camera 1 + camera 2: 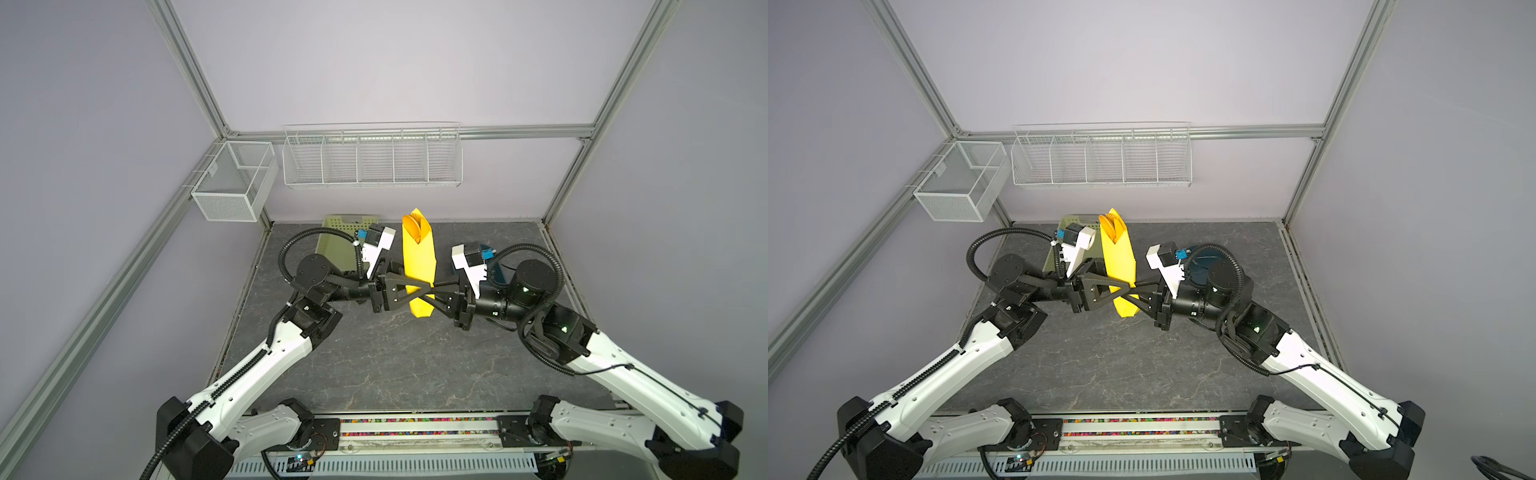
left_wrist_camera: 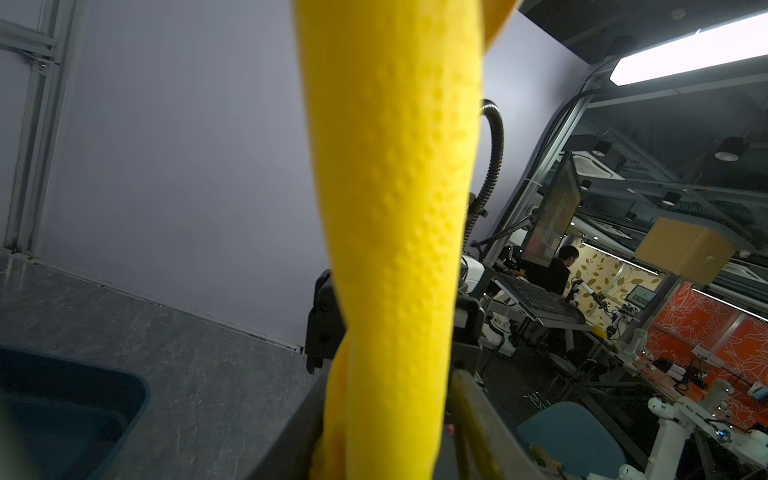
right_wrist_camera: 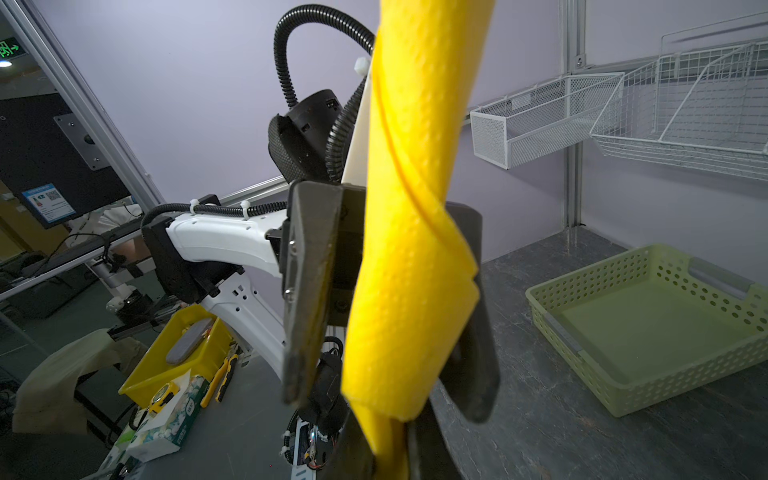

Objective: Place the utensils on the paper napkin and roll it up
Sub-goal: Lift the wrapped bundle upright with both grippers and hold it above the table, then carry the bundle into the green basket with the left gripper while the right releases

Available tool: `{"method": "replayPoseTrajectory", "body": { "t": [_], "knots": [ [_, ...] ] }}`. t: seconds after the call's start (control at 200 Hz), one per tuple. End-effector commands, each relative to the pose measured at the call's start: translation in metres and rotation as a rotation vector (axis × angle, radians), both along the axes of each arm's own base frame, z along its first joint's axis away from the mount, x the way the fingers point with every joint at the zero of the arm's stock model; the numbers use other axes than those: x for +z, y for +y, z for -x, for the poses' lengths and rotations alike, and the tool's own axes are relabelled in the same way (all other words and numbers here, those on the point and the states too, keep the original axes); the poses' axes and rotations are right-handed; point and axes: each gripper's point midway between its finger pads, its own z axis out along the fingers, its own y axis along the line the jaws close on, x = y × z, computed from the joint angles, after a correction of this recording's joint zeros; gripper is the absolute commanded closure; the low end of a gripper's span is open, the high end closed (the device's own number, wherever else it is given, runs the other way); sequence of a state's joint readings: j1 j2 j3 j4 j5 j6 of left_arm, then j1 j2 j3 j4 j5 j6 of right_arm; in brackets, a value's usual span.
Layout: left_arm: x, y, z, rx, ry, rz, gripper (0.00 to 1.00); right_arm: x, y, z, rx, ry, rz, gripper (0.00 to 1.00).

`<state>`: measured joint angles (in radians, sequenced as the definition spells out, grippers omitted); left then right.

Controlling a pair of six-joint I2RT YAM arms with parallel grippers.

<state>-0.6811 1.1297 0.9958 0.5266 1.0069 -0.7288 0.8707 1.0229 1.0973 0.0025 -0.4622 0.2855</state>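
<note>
Paper napkin [image 1: 419, 257] roll wraps utensils [image 1: 412, 227]; green basket [image 1: 345, 217] nearby

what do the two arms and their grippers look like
The left arm and right arm have white shells, black joints and ribbed black cable hoses. The left gripper and right gripper are black with open triangular fingers, beside white camera mounts.

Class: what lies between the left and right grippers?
The rolled paper napkin lies between the left gripper and the right gripper, with the utensils showing in its open upper end. Both top views show it.
</note>
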Motion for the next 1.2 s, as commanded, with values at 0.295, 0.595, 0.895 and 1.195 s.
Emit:
{"method": "replayPoseTrajectory", "body": {
  "t": [0.295, 0.595, 0.895, 1.195],
  "knots": [
    [0.004, 0.001, -0.007, 0.025, -0.02, 0.017, 0.96, -0.008, -0.004, 0.001, -0.013, 0.009, 0.006, 0.93],
    [-0.065, 0.032, -0.093, 0.376, 0.082, -0.303, 0.99, -0.048, -0.034, -0.029, -0.225, 0.09, 0.152, 0.58],
    [-0.174, 0.12, -0.214, 0.767, 0.43, -0.613, 1.0, -0.075, -0.06, -0.051, -0.317, 0.166, 0.214, 0.58],
    [-0.228, 0.158, -0.297, 0.814, 0.626, -0.716, 1.0, -0.079, -0.065, -0.053, -0.319, 0.174, 0.216, 0.59]
  ]
}}
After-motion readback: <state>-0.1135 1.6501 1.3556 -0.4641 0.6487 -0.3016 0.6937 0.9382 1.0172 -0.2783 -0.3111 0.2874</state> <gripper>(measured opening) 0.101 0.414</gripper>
